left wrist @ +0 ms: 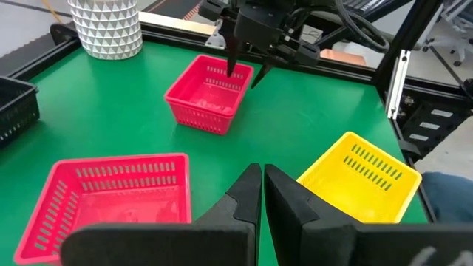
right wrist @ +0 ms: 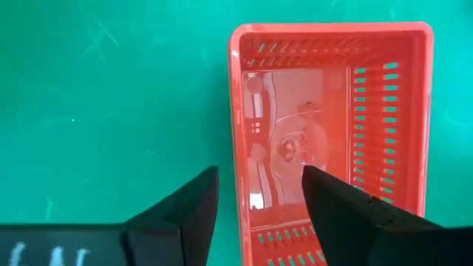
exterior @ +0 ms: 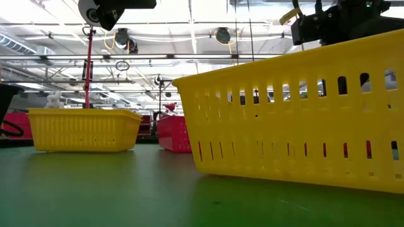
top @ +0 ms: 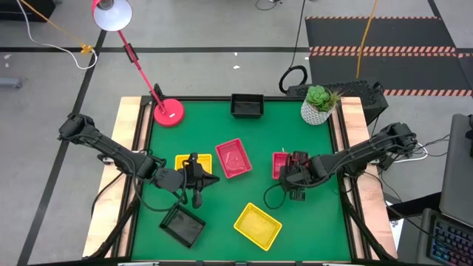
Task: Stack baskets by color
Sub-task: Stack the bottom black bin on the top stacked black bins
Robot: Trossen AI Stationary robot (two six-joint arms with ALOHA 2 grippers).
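Observation:
Two red-pink baskets stand on the green table: one at the centre (top: 233,158), one to its right (top: 279,164). My right gripper (right wrist: 260,177) hangs open over the right one (right wrist: 332,125), pointing down. One finger is outside the basket's long wall (right wrist: 236,140) and one is above its inside. My left gripper (left wrist: 262,193) is shut and holds nothing. It hovers left of centre, over a yellow basket (top: 182,161). A second yellow basket (top: 257,225) sits near the front edge. One black basket (top: 182,225) is at the front left, another (top: 247,106) at the far edge.
A white plant pot (top: 319,105) stands at the far right corner and a red desk lamp's base (top: 168,111) at the far left. Bare green table lies between the centre red basket and the far black basket.

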